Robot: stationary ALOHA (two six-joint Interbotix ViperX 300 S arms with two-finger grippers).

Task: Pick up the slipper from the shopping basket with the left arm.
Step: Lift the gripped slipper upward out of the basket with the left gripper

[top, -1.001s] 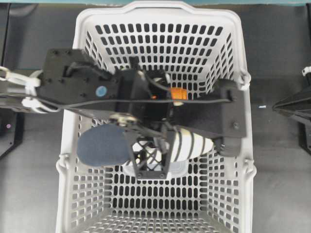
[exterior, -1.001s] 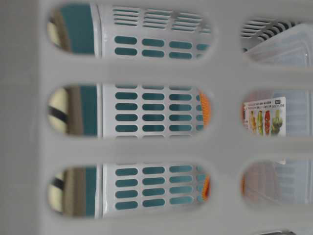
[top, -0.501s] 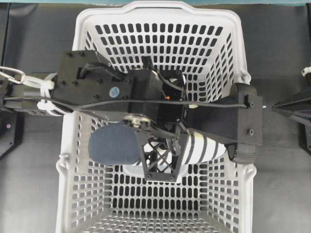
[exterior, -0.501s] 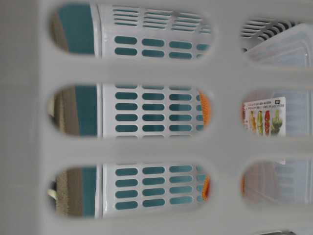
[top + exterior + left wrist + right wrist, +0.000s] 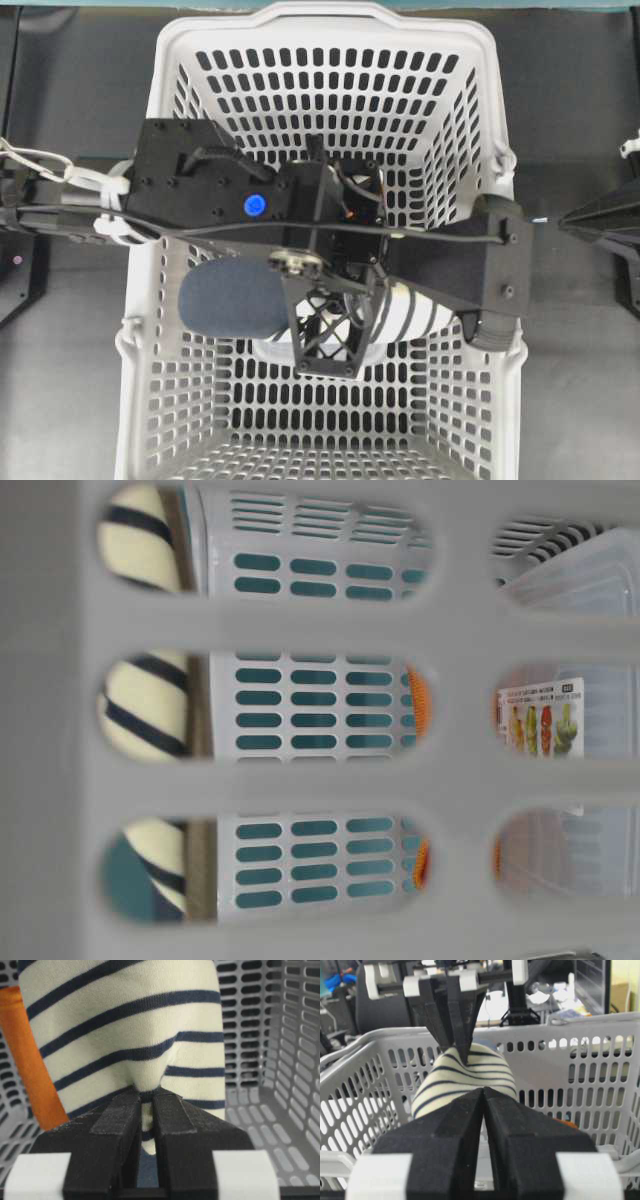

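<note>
The slipper (image 5: pixel 232 299) has a navy sole and a cream upper with navy stripes (image 5: pixel 125 1025). It hangs inside the light grey shopping basket (image 5: pixel 330 16), clear of the floor. My left gripper (image 5: pixel 146 1096) is shut on a pinched fold of the striped upper. From the right wrist view, the left gripper (image 5: pixel 453 1035) comes down from above onto the slipper (image 5: pixel 465 1077). At table level the striped upper (image 5: pixel 145 705) shows through the left slots. My right gripper (image 5: pixel 483 1091) is shut on nothing, outside the basket's right wall (image 5: pixel 570 1035).
An orange folded cloth (image 5: pixel 30 1065) lies in the basket behind the slipper. A clear plastic box with a printed label (image 5: pixel 560 715) sits inside too. The left arm's black forearm (image 5: pixel 480 275) crosses the basket's left rim. The right arm (image 5: pixel 600 215) rests at the right edge.
The left arm has shifted slightly right with the slipper in its grip. The striped upper has swung into the left slots of the table-level view. The right arm has not moved.
</note>
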